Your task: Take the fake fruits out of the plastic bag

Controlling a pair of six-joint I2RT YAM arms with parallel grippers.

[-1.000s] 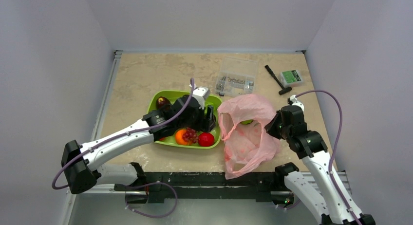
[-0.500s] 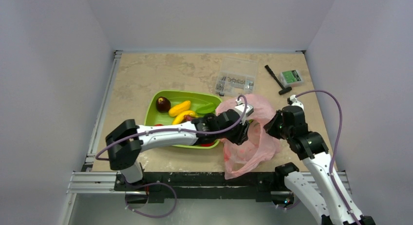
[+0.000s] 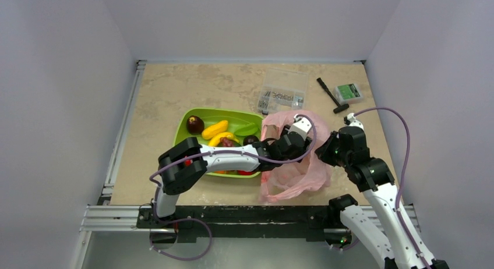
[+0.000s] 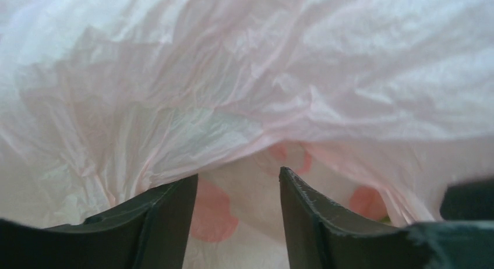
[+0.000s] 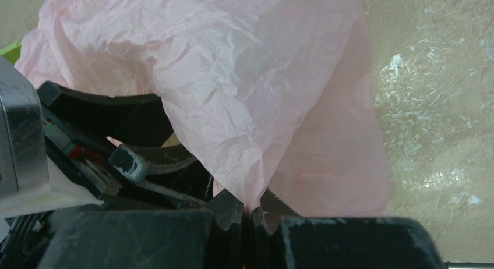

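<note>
My right end effector (image 5: 251,208): closed, pinching plastic bag (image 5: 244,77) film at bag's right side. Best hold film lifted, mouth wide.
My left end effector (image 4: 239,181): fingers apart, nothing held; arm stretched across green tray (image 3: 230,112) into bag on worktop (image 3: 175,88).
No fruit visible inside; go low, close on fruit, not film.
Fake fruits (image 3: 214,129) lie beyond, in tray.

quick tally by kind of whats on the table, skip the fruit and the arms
green tray: 1
pink plastic bag: 1
clear parts box: 1
black hammer: 1
small green box: 1
total: 5
</note>
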